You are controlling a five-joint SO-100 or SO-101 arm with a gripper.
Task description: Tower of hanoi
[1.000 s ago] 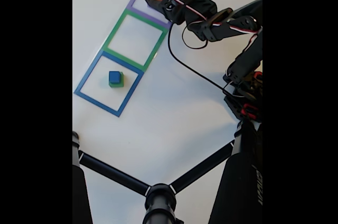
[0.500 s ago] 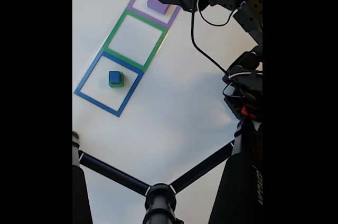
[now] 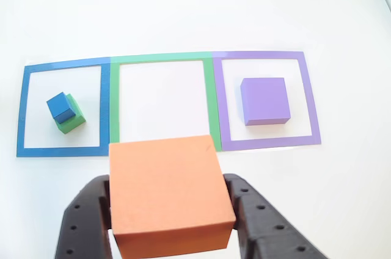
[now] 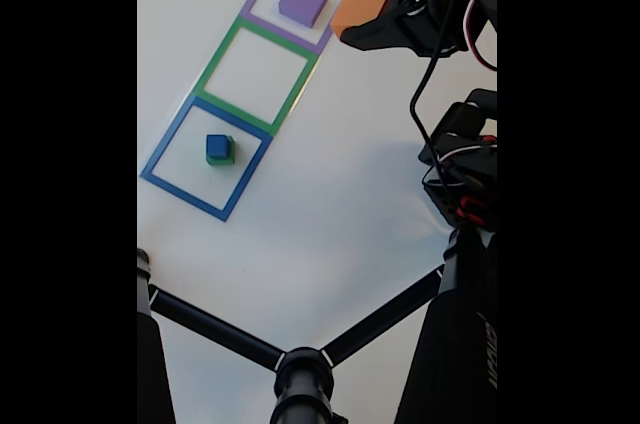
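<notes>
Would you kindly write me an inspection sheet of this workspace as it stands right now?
Surface: white table with blue square, green square and purple square outlines in a row.
Job's things: orange cube lifted clear; purple cube in purple square; blue cube stacked on green cube in blue square; green square empty.
Clutter: nothing seen.
End effector: shut on orange cube.
Cables: black cable hanging along the arm.
Surroundings: black tripod legs in the fixed view.
</notes>
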